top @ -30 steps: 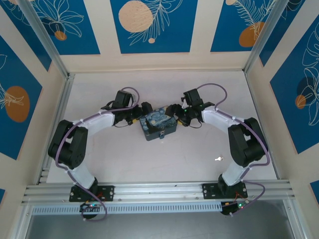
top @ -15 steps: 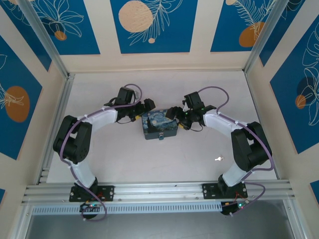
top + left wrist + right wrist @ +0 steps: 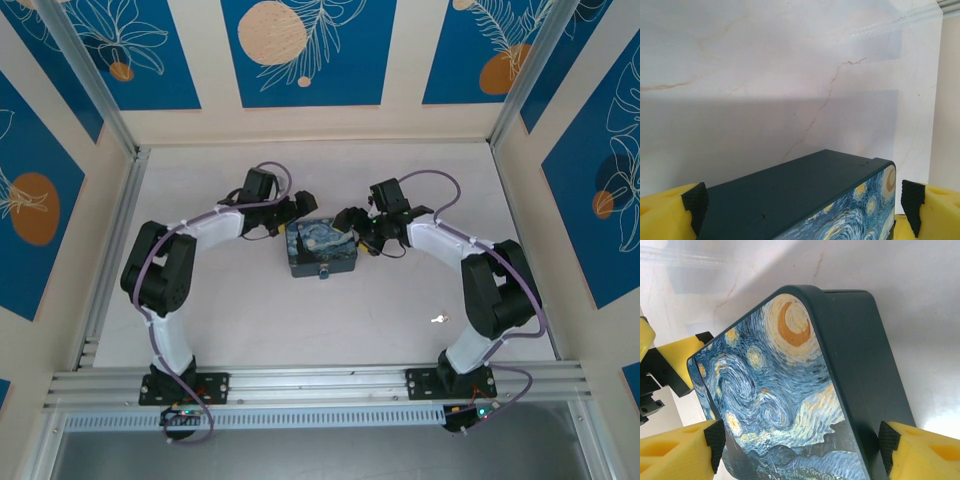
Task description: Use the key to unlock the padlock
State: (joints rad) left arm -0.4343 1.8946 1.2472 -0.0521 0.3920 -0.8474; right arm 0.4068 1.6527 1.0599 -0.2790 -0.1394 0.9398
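Left gripper [image 3: 802, 200] gapes, clear of the tin's [image 3: 790, 195] corner edges; right gripper's [image 3: 800, 440] pads [image 3: 715, 438] hug its sides (gripping? cannot tell). Padlock [image 3: 323, 272] sits at the tin's near edge; key [image 3: 437, 319] lies alone on open table [image 3: 250, 320].

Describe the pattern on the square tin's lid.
Blue swirling night sky, yellow stars, orange crescent; the tin shows best in the right wrist view.

Smooth printed tin [image 3: 790, 405], glossy marble-look table [image 3: 765, 75], matt yellow plastic fingers [image 3: 922, 455] on right hand [image 3: 800, 440]
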